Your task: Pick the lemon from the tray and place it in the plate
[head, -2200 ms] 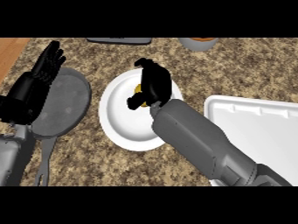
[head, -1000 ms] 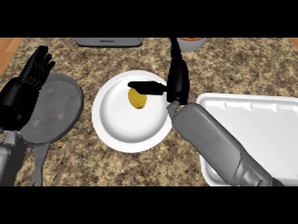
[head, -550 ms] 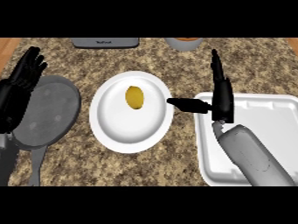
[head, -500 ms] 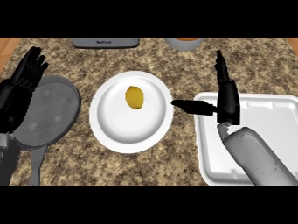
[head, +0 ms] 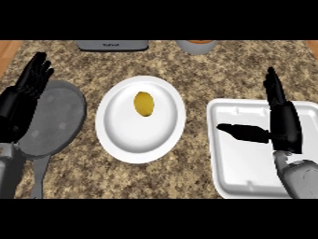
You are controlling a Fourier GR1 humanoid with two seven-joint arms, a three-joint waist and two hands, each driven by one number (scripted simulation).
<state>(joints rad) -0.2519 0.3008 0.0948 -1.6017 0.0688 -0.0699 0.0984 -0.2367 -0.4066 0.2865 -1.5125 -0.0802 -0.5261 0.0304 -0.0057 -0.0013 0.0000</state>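
Right hand has withdrawn from plate to over tray, fingers spread, holding nothing. Lemon lies in plate. Placement looks done; next: retract arm clear.

The plate sits mid-table with the lemon on its far half; the space above both is unobstructed. Bare table runs between the plate and the tray on the right, and along the far side. The right hand, fingers straight, hangs over the tray. On the left, the pan lies just beside the plate, with the open left hand over its left edge. A dark appliance and a cup line the far edge.
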